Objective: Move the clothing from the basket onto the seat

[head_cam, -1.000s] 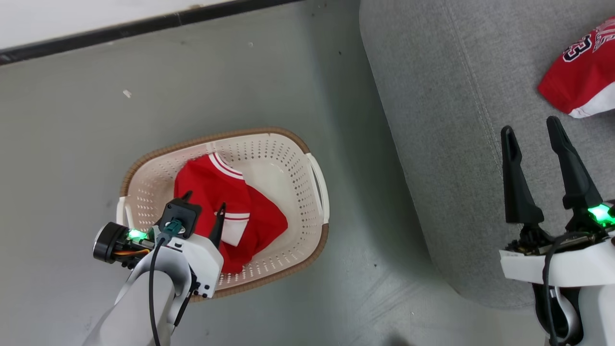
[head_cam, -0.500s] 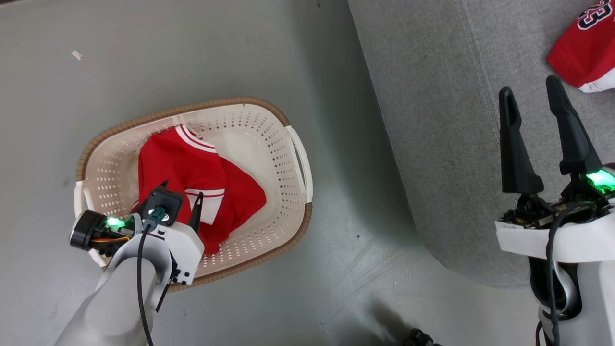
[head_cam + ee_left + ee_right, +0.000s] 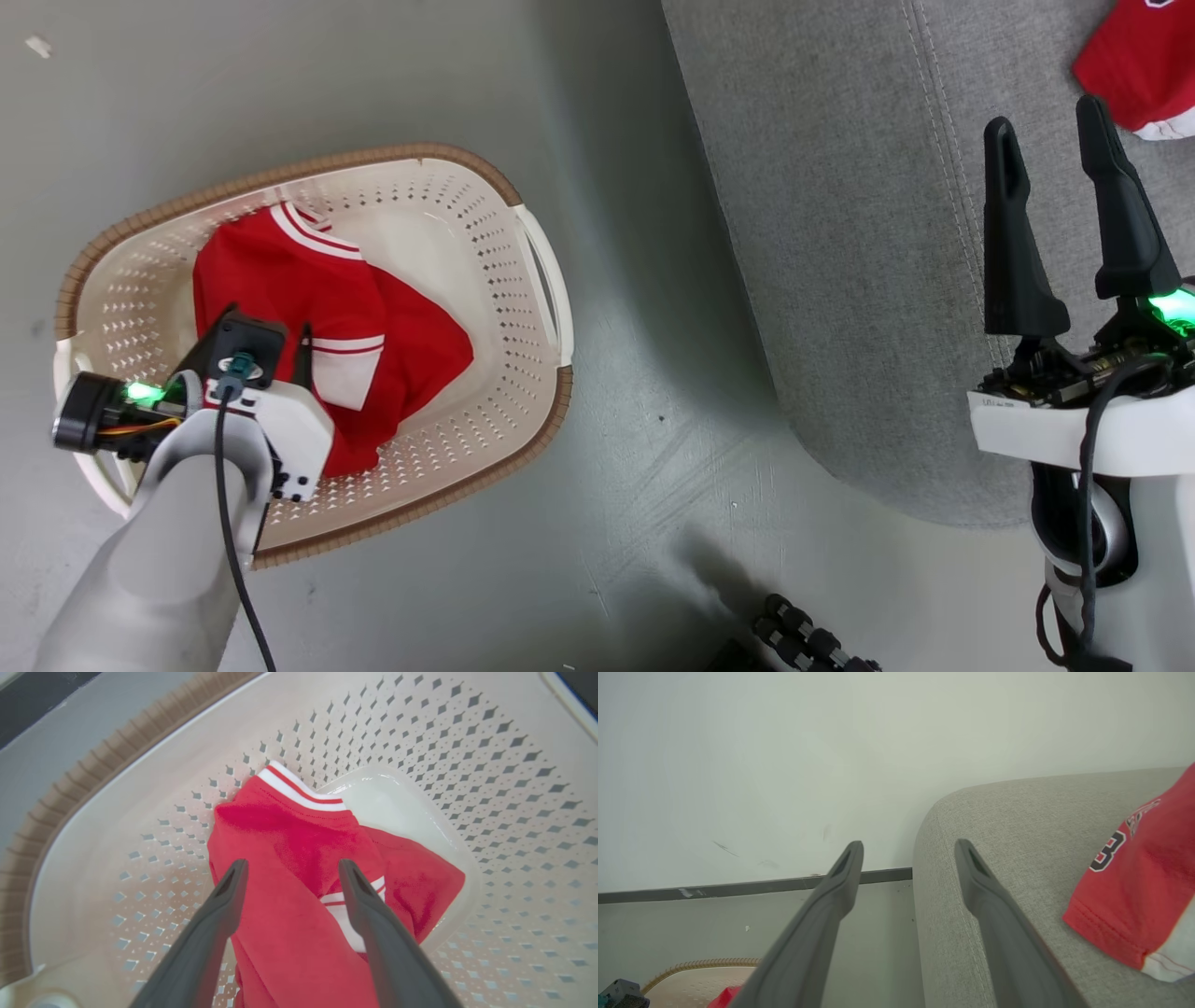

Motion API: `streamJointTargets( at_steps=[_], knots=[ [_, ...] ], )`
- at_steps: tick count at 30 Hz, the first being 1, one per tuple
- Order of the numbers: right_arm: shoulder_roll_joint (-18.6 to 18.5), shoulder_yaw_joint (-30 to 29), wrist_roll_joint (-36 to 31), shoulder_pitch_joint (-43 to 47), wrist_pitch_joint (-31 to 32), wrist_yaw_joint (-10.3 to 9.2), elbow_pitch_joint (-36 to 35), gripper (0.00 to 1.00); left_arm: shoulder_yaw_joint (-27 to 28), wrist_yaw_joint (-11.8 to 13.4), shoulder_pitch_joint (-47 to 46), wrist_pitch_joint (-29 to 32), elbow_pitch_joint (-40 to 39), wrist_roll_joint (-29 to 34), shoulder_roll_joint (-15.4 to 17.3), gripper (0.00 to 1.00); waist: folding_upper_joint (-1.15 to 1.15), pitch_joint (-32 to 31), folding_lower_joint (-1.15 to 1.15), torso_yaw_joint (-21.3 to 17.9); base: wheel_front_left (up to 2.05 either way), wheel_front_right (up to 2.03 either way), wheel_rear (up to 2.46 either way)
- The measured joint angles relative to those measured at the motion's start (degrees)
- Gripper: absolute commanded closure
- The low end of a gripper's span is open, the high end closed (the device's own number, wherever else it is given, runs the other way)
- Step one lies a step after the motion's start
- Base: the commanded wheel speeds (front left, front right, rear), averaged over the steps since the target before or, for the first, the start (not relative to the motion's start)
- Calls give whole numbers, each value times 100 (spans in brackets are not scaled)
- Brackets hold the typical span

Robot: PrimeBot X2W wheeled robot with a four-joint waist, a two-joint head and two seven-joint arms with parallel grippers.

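The left claw (image 3: 292,865) hangs down inside the basket (image 3: 420,728). Its two dark fingers are spread apart and hold nothing. Right under them lies a red top (image 3: 289,830) with white stripes. I cannot tell if the fingertips touch the cloth. The red top is crumpled in the bottom of the basket, and part of the shiny base beside it is bare. The basket is cream, with little holes in its sides and a brown rim. It sits on the grey floor (image 3: 653,420).

The right claw (image 3: 1046,117) is on the other side, over the sofa (image 3: 840,233). Its fingers are spread apart too, and it holds nothing. The sofa is big and grey with a rounded edge. It stands near the basket, with a strip of floor between them.

Farther along the sofa lies another red top (image 3: 1134,65), close to the right claw's fingertips but apart from them. It has a white edge and a black number 3 on it. Past the end of the sofa is a pale wall (image 3: 831,742) with a black strip (image 3: 738,889) along its bottom.
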Motion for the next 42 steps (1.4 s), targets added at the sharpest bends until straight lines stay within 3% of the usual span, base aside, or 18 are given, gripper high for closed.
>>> streamJointTargets(
  at_steps=[10,22,23,24,25,42],
  knots=[
    [0,121,214,-248,0,0,24,0,153,211,-244,10,279,30,178,0,0,345,0,-197,0,0,0],
    [0,183,369,-569,0,0,69,0,307,658,-494,49,519,199,365,0,0,662,0,-390,0,0,0],
    [0,188,400,-567,0,0,78,0,305,676,-521,44,522,199,358,54,0,682,0,-404,0,0,0],
    [0,189,421,-569,0,0,100,0,304,684,-557,38,521,200,350,80,0,700,0,-416,0,0,0],
    [0,190,446,-569,0,0,123,0,304,687,-581,19,516,200,346,100,0,717,0,-428,0,0,0],
    [0,164,481,-907,-16,0,333,0,230,699,-659,-393,504,197,119,100,0,669,0,-416,0,0,0]
  ],
)
